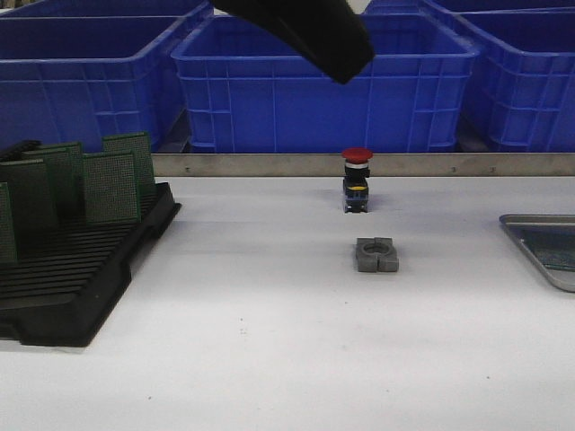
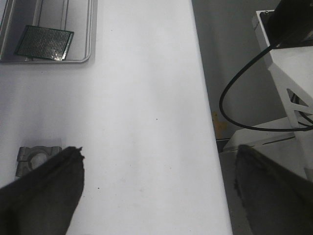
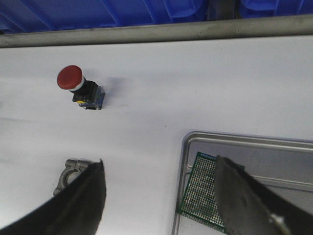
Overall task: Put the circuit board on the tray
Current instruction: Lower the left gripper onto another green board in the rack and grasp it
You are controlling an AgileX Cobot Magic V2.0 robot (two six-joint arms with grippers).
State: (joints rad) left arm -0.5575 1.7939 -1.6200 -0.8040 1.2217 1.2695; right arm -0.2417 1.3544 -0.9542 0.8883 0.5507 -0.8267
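A white bench [image 1: 269, 341] carries a black slotted rack [image 1: 81, 274] at left holding several upright green circuit boards [image 1: 110, 187], with a red-capped push button [image 1: 357, 180] and a grey metal clamp block [image 1: 376, 254] near the centre. A silvery tray [image 1: 530, 235] sits at the right edge, cut off by the frame. Blue crates [image 1: 323, 90] line the back, and a dark arm part [image 1: 310, 31] hangs overhead.

The desk [image 1: 269, 341] is smooth, matt white; the tray [image 3: 234, 147] at its right is brushed silvery metal with a dull sheen; the circuit board [image 3: 205, 191] in it is green, finely perforated laminate; the rack [image 1: 81, 269] at left is black slotted plastic, slightly glossy; the far crates [image 1: 323, 90] are blue ribbed plastic; the clamp block [image 1: 376, 254] is rough grey cast metal; the button [image 1: 357, 154] has a glossy red plastic cap.
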